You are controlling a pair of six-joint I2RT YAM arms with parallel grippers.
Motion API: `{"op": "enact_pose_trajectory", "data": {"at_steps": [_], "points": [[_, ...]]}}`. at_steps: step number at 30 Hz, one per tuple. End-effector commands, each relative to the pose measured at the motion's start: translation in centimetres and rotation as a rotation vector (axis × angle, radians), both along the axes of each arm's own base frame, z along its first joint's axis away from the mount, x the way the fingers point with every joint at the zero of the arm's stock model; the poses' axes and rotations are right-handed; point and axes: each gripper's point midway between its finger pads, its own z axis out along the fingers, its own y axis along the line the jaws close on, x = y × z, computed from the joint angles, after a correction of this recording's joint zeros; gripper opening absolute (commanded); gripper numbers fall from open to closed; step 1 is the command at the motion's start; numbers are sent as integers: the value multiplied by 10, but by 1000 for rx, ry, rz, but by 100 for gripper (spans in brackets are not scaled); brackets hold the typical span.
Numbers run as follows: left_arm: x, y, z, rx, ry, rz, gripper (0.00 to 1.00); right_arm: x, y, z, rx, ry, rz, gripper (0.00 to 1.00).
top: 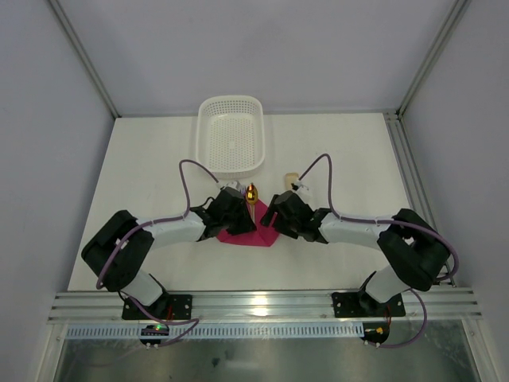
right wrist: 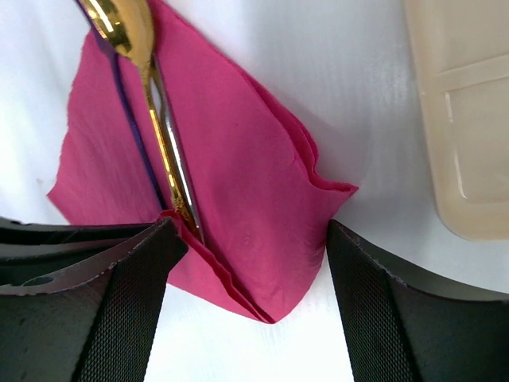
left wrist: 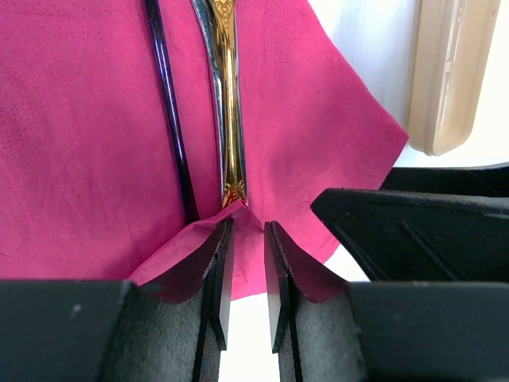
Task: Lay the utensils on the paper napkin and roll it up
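Left fingers (left wrist: 219,286) are clenching the near corner of the paper napkin (left wrist: 79,143), holding it folded up against the handle ends. Right fingers (right wrist: 119,294) are standing released, straddling the napkin's edge. Utensils (left wrist: 229,103) are lying side by side on the napkin, which is resting on the white surface (top: 358,159) beside a beige strip (left wrist: 449,72).

Magenta napkin (left wrist: 79,119); gold spoon (right wrist: 123,28); white perforated basket (top: 230,139).
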Motion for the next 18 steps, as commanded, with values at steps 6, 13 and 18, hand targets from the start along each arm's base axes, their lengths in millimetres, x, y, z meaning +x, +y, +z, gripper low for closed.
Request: {"op": "enact_pose_trajectory", "data": {"at_steps": [6, 13, 18], "points": [[8, -4, 6, -21, -36, 1, 26, 1, 36, 43, 237, -223, 200, 78], [9, -4, 7, -23, -36, 2, 25, -5, 40, 58, 265, -334, 302, 79], [8, -3, 7, -19, -35, 2, 26, -20, 41, 48, 276, -340, 394, 79]]}}
